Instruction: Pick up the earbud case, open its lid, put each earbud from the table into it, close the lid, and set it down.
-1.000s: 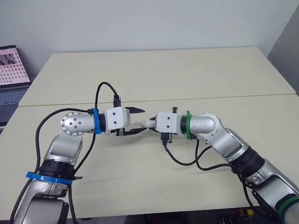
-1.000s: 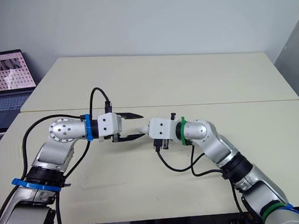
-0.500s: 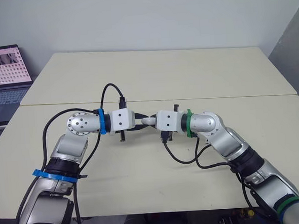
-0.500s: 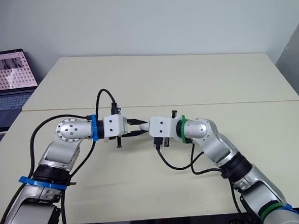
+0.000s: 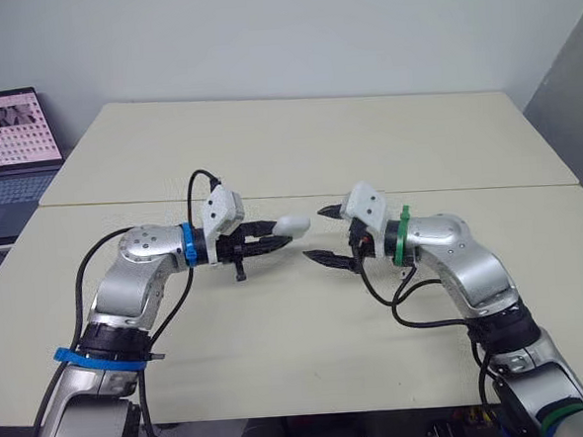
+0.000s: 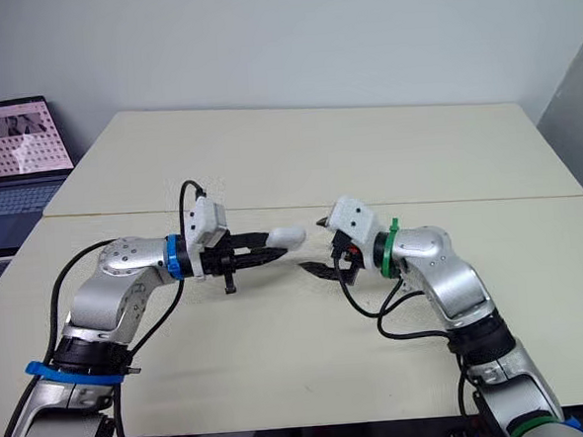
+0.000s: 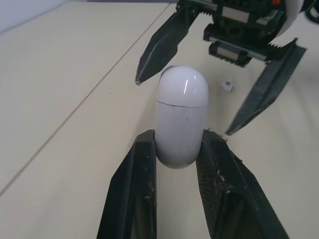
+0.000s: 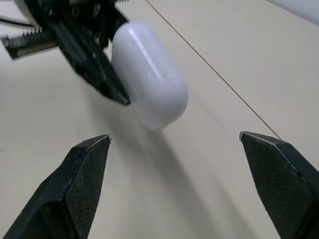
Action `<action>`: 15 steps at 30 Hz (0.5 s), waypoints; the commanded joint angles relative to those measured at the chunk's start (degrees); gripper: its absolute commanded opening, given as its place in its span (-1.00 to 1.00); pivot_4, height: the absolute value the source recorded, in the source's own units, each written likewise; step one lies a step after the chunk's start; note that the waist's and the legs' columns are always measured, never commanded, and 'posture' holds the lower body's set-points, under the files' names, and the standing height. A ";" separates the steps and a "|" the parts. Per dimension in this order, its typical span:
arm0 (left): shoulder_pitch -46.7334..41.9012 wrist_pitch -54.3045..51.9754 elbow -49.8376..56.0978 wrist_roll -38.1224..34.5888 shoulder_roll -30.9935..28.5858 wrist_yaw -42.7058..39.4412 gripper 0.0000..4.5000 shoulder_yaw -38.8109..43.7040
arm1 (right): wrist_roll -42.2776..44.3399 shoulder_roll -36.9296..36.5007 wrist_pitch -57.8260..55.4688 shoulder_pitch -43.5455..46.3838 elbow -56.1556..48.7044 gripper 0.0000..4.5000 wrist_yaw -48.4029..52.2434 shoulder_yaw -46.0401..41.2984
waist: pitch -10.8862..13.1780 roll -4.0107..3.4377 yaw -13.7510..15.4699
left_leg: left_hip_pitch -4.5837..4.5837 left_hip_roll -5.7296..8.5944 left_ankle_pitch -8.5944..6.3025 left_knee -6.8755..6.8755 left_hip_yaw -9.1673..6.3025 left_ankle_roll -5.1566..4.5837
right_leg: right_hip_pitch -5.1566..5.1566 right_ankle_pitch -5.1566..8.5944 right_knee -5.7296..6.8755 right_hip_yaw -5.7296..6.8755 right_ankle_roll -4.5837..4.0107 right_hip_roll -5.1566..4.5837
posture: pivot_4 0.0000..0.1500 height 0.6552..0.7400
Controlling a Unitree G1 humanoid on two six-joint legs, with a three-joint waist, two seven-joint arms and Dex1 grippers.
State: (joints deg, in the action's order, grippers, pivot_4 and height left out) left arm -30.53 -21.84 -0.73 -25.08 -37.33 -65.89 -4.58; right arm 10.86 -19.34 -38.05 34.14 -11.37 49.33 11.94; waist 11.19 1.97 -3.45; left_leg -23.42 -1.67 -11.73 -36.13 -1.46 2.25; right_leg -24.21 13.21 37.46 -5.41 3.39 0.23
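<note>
The white earbud case is a smooth capsule with its lid closed, held a little above the table. My left gripper is shut on the case's lower half, and the lid end sticks out past the fingertips. My right gripper faces it from the right with its jaws wide open. Its two fingertips are near the lid end without touching it. In the right wrist view the case lies ahead of the open fingers. A tiny white bit lies on the table beyond the case.
A laptop with a lit screen stands off the table's left side. A seam crosses the tabletop behind the grippers. Black cables loop from both wrists onto the table.
My left gripper closed on the case and now carries it alone. My right gripper let go, opened wide and drew back to the right.
</note>
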 commanded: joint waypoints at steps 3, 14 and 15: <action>1.33 -4.76 6.24 -3.23 -1.40 -0.64 -0.68 1.31 | 6.71 2.98 -7.88 2.47 -2.43 0.98 -4.01 -4.53 | 0.00 0.00 0.00 | 0.09 0.01 0.00 -0.03 0.03 0.01 | 0.00 0.06 0.19 -0.05 -0.08 0.01 | 1.00 1.00; 3.51 -4.63 6.82 -2.56 -0.67 -0.03 -0.68 1.52 | 17.26 4.53 -18.91 8.31 3.60 0.98 -10.48 -15.89 | 0.00 0.00 0.12 | 0.14 0.00 0.01 0.01 0.06 0.01 | -0.01 0.12 0.23 -0.06 -0.17 0.03 | 1.00 1.00; 3.50 -4.08 6.42 -2.31 -0.12 0.69 -0.68 1.81 | 17.93 3.99 -19.47 8.17 3.76 0.98 -10.46 -16.36 | 0.00 0.00 0.12 | 0.13 0.00 0.01 0.01 0.04 0.01 | 0.00 0.14 0.23 -0.04 -0.20 0.03 | 1.00 1.00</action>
State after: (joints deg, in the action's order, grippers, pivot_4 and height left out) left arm -26.51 -27.01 3.96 -26.77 -38.09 -65.93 -4.20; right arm 26.67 -14.69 -56.63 41.74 -6.93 39.11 -2.57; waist 11.19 1.97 -3.33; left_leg -23.29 -1.67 -11.73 -36.11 -1.41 2.26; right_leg -24.21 13.35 37.69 -5.46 3.19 0.26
